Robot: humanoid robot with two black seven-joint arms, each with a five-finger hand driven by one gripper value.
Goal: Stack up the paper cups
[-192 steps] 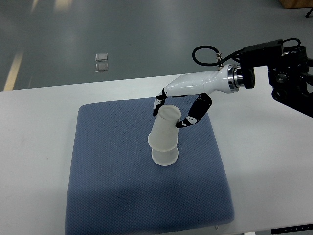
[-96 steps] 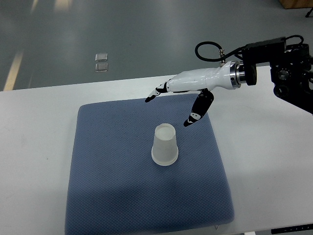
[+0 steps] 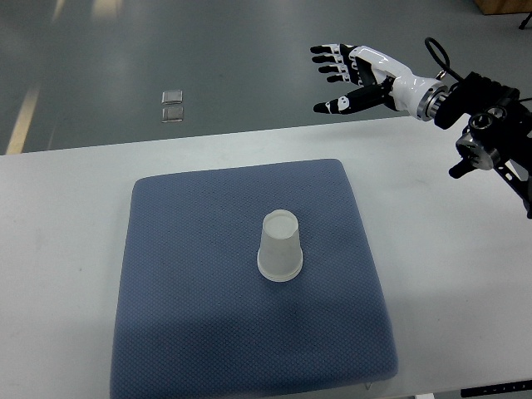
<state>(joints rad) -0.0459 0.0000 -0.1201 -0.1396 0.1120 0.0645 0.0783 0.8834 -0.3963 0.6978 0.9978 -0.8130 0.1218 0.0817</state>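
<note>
The white table (image 3: 66, 216) spans the whole width below me, with grey floor (image 3: 233, 58) beyond its far edge at twelve o'clock. On the table lies a blue padded mat (image 3: 199, 332), filling most of the middle and reaching down toward six o'clock. My right arm (image 3: 490, 133) enters from the three o'clock edge, its black joints and cable showing at about two o'clock. My right hand (image 3: 357, 75) is raised at roughly one o'clock, over the floor past the table's far edge, well apart from the mat. Its fingers (image 3: 328, 58) are spread wide and point toward nine o'clock, with the thumb set apart beneath them, and it holds nothing. The paper cups (image 3: 280, 246) stand near the centre of the mat as one nested stack, upside down, the wider rim resting on the fabric and the narrow base facing up. How many cups are nested there I cannot tell. Two small pale squares (image 3: 173, 105) lie on the floor at eleven o'clock.
</note>
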